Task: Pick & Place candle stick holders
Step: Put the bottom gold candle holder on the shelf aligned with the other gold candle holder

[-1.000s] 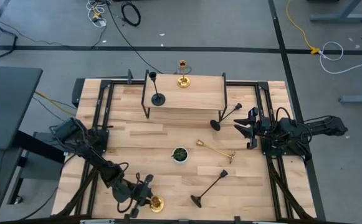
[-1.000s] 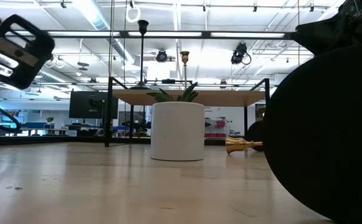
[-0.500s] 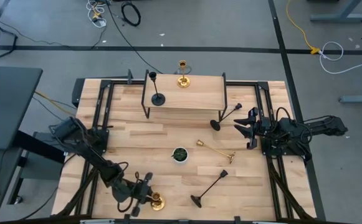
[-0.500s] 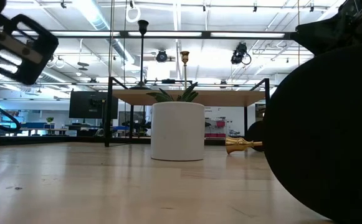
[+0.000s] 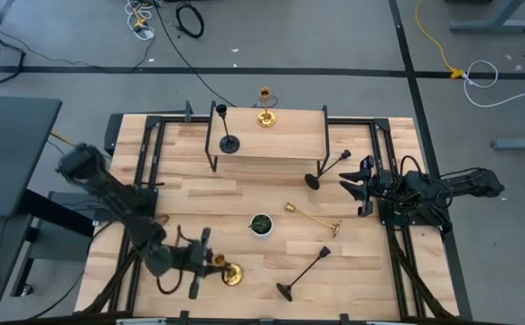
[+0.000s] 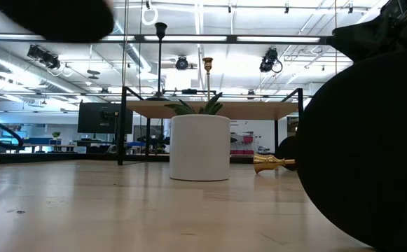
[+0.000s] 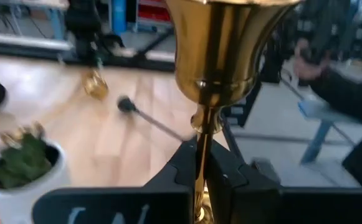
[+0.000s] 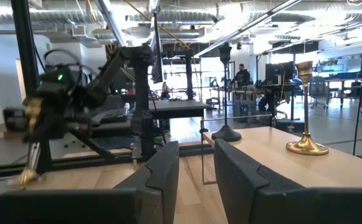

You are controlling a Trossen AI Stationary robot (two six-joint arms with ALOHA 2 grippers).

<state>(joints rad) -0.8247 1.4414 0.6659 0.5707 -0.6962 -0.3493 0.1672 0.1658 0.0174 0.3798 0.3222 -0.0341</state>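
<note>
left gripper (image 5: 210, 263) jaws clamped, lifted, right gripper (image 5: 356, 185) resting, jaws parted

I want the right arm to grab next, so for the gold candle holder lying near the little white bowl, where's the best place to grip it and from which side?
Grip the gold candle holder on its thin stem, about midway, coming straight down from above. It lies flat on the table, so the stem is the only slim part fingers can span; the flared base toward the right gripper is probably too wide. Close across the stem's diagonal.

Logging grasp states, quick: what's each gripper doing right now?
Left gripper: shut on the stem of a shiny gold candle stick holder, lifted near the table's front edge.
Right gripper: open, holding nothing, waiting at the table's right side.
</note>
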